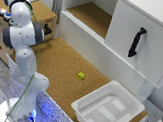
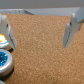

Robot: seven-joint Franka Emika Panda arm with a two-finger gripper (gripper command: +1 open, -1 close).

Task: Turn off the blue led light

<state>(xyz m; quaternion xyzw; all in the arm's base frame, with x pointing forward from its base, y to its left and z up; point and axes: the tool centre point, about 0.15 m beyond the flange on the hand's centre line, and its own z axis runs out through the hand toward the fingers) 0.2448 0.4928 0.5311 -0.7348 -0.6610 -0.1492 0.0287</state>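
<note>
The blue led light (image 2: pixel 4 58), a small glossy round dome with no long axis and its crown facing up, sits on the grainy cork top of the box beside an orange round button light (image 2: pixel 2 38). The jaws of the gripper (image 2: pixel 39 31) stand wide apart, their pale flat fingers (image 2: pixel 71 30) empty and just over the cork, the blue dome close by one finger.

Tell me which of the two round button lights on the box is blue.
The blue button light, on the exterior view's right of the pair; its neighbour is the orange button light.
</note>
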